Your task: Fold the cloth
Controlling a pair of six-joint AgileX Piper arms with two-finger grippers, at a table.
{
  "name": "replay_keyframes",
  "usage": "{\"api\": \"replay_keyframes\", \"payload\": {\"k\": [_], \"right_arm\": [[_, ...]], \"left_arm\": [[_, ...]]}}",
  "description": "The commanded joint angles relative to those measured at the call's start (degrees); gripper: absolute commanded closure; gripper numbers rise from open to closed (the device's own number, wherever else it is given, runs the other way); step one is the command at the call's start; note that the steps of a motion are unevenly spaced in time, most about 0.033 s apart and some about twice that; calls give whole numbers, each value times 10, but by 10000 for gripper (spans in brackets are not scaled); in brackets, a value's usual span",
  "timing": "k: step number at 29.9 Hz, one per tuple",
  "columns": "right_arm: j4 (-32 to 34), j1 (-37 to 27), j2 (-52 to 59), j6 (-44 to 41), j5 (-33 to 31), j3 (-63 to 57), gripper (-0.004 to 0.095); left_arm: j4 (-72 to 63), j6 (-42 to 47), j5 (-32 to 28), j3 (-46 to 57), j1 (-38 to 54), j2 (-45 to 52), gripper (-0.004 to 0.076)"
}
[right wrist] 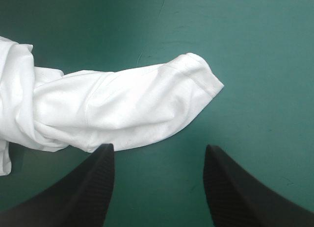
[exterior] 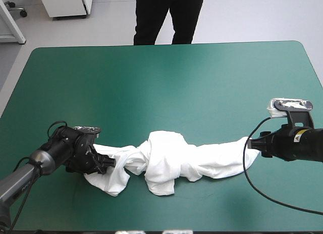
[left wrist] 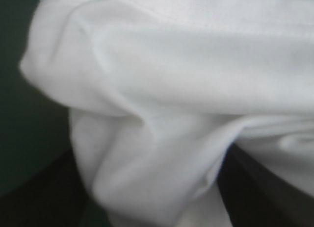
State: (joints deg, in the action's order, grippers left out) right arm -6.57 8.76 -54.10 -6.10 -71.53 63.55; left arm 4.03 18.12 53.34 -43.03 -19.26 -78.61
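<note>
Teal-green table (exterior: 166, 67), pale grey floor (exterior: 252, 16) beyond, white cabinet (exterior: 65, 1) (far left)

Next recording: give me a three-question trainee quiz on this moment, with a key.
1. True or false: the jaws of the right gripper are shut on the T-shirt.
2. Multiple choice: the T-shirt is A) a neat folded square, B) a twisted, bunched band lying on the teal-green cover between the two arms, C) lifted clear of the cover.
3. Fill in: the left gripper is at the T-shirt's ____ end (the robot's own side).

Key
1. False: the jaws stand open, with the sleeve end lying ahead of them.
2. B
3. left
</note>
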Motion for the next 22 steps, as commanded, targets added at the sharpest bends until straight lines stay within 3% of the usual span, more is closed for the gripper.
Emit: {"api": "replay_keyframes", "payload": {"k": [1,5,7,11,12,17,22], "right_arm": [[6,0,5,1,8,18,397],[16,0,5,3,4,18,399],[16,0,5,3,1,18,399],[15,0,4,-8,1,18,399],[15,0,3,-19,1,16,397],[16,0,-13,-39,10,-20,359],[18,0,-56,-47,78,-82,358]], "left_arm": [[4,7,-14,-8,-1,-23,232],[4,7,-27,-8,-1,-49,248],[4,6,-27,-8,-1,-51,324],[4,5,-27,-8,-1,-51,687],[4,5,-27,-8,-1,-51,727],[4,5,-27,-8,-1,-51,727],[4,3,-27,-8,-1,-51,728]]}}
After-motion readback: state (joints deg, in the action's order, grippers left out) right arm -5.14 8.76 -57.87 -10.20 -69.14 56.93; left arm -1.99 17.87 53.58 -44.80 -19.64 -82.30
